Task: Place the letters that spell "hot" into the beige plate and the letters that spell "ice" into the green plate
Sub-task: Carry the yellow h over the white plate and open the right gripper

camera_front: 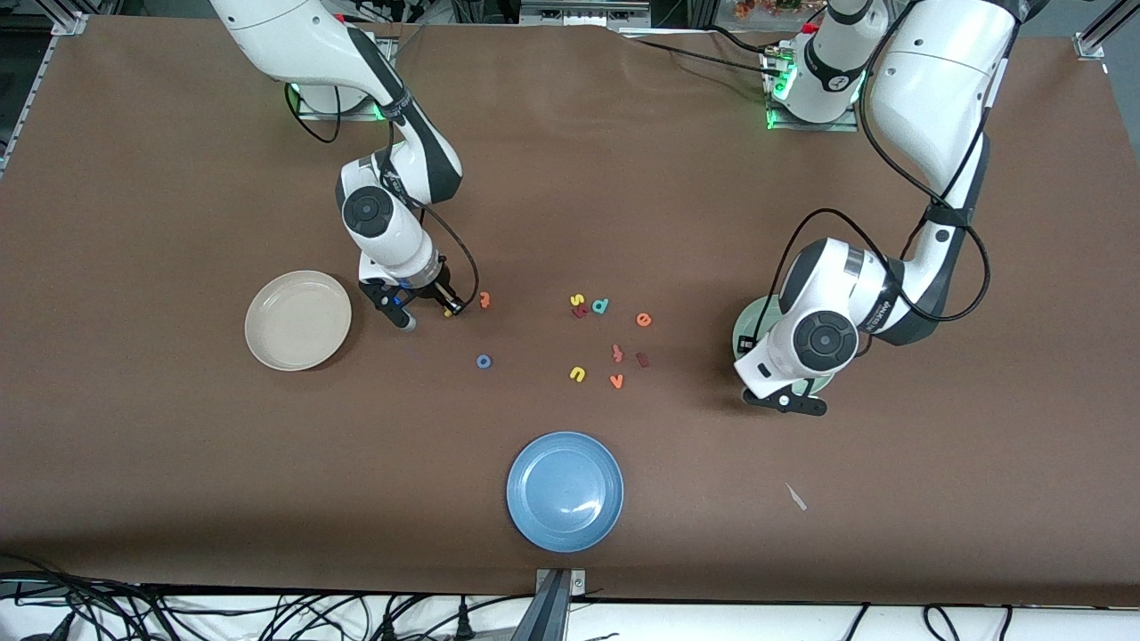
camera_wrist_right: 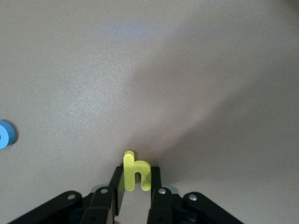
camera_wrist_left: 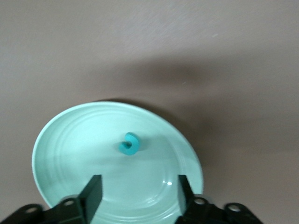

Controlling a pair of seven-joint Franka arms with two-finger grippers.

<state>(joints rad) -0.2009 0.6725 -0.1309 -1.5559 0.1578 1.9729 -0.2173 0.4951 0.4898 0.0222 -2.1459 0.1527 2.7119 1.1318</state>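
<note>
Grip quality is what I check first. The right gripper [camera_wrist_right: 136,183] is clenched on the yellow h [camera_wrist_right: 135,171], which stands upright between its fingers, low over the brown table [camera_front: 570,205] in the middle band of the front frame. The foam is pinched only by its lower part, so I judge a slow, straight lift is wise before any sideways travel; a jerk could twist the letter out.

The beige plate [camera_front: 298,320] sits close by, toward the right arm's end of the table, in that same middle band. I would carry the h over the plate's centre, come down low and then let go, so the light piece does not bounce over the rim. The orange t [camera_front: 484,300] lies just beside the gripper, and the blue o [camera_front: 484,361] a little lower in the frame; I keep the path clear of both.

The left gripper [camera_wrist_left: 138,186] hangs released over the green plate [camera_wrist_left: 60,140], with the teal c [camera_wrist_left: 128,143] lying in the plate's middle. The orange e [camera_front: 643,319] and dark red i [camera_front: 642,360] wait on the table near the frame's centre.
</note>
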